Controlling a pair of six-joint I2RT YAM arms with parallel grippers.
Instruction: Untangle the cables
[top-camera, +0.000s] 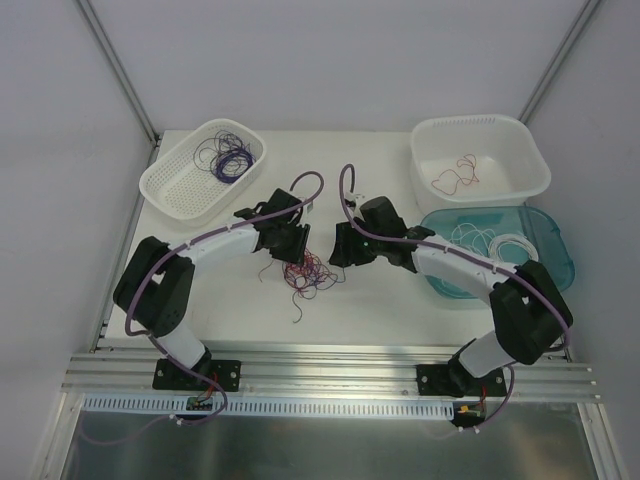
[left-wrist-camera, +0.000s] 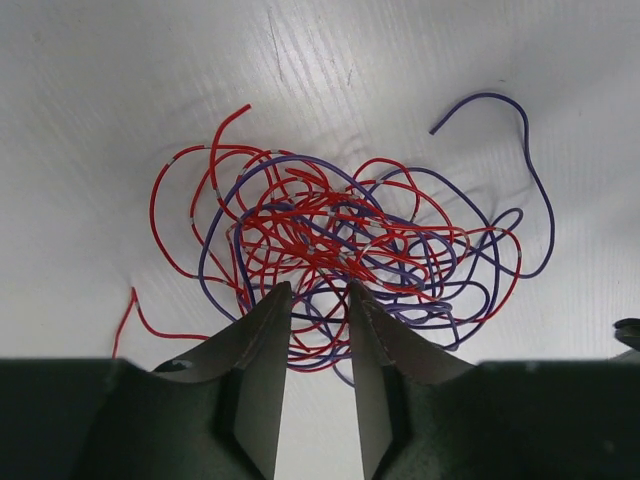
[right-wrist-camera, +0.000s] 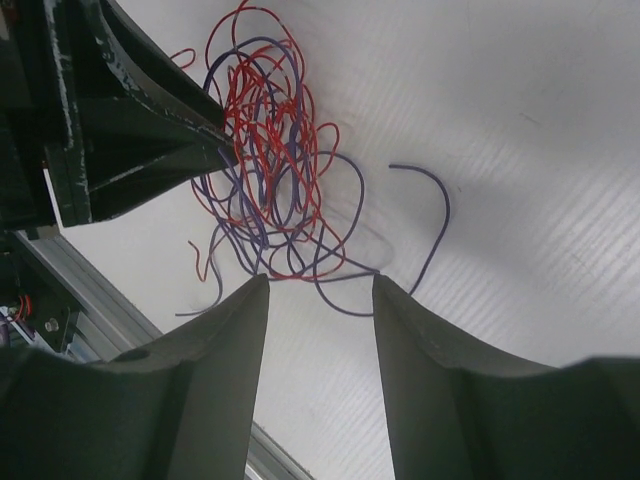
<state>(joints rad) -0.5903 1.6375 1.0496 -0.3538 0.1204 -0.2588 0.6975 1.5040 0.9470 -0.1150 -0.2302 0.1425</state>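
A tangle of thin red and dark purple cables (top-camera: 308, 273) lies on the white table between the two arms. In the left wrist view the tangle (left-wrist-camera: 340, 240) spreads just beyond my left gripper (left-wrist-camera: 318, 292). Its jaws are a little apart, and the nearest loops lie between the tips. My left gripper (top-camera: 293, 256) sits at the tangle's left edge. My right gripper (top-camera: 334, 256) is at the tangle's right edge. In the right wrist view my right gripper (right-wrist-camera: 318, 282) is partly open and empty, just short of the tangle (right-wrist-camera: 262, 130). A loose purple end (right-wrist-camera: 437, 215) curls off to the right.
A white slotted basket (top-camera: 178, 190) at the back left holds purple wires (top-camera: 226, 158). A white tub (top-camera: 520, 160) at the back right holds a red wire (top-camera: 455, 178). A teal tray (top-camera: 555, 250) in front of it holds white wires (top-camera: 490, 240). An aluminium rail (top-camera: 330, 372) runs along the near edge.
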